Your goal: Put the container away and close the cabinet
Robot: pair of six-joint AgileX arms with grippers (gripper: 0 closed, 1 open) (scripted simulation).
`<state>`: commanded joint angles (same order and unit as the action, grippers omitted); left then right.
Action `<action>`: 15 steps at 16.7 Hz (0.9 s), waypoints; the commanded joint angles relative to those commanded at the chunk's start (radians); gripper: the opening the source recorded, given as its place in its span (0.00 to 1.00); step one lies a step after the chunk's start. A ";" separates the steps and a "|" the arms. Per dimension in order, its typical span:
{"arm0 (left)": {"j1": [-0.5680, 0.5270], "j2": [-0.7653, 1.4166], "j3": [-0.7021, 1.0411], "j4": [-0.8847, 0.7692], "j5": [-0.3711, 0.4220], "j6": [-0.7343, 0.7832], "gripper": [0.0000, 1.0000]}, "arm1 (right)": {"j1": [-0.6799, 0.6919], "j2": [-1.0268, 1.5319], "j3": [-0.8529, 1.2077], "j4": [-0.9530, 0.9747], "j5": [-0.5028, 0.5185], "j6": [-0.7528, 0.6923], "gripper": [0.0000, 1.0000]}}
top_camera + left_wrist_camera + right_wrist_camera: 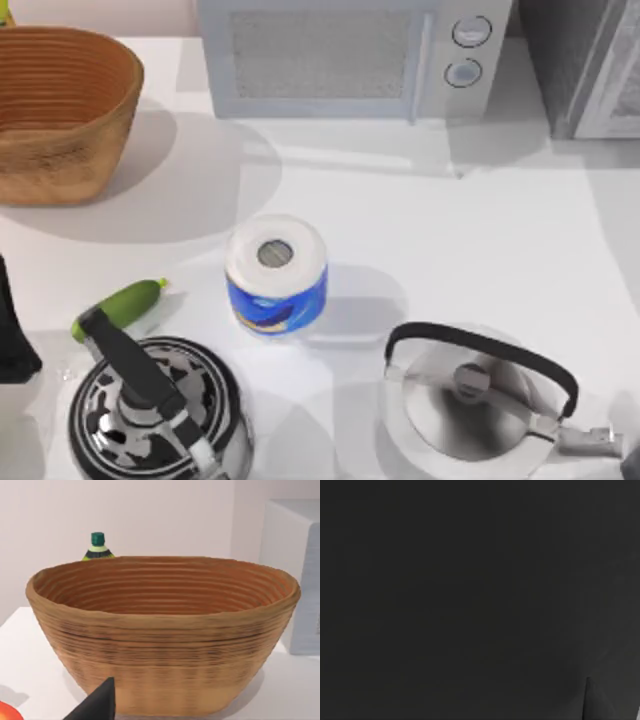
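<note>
At the table's left edge your left gripper (97, 702) faces the wicker basket (165, 630); you cannot tell whether it is spread or pinching. A red-orange sliver (6, 713) just beside it may be the container. The right wrist view is dark.

Paper roll (276, 272) btwn two kettles (150, 405)

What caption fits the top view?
Paper roll standing between two kettles, basket and microwave.
</note>
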<state>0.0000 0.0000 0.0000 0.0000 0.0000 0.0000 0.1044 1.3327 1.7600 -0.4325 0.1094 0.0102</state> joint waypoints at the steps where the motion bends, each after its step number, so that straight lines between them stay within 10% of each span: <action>1: 0.000 0.000 0.000 0.000 0.000 0.000 1.00 | 0.078 -0.006 -0.006 -0.002 0.075 0.001 1.00; 6: 0.000 0.000 0.000 0.000 0.000 0.000 1.00 | 0.312 -0.030 -0.030 -0.006 0.308 0.006 1.00; 15: 0.000 0.000 0.000 0.000 0.000 0.000 1.00 | 0.288 -0.019 0.001 -0.005 0.329 -0.005 1.00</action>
<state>0.0000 0.0000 0.0000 0.0000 0.0000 0.0000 0.3925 1.3138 1.7614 -0.4379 0.4388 0.0053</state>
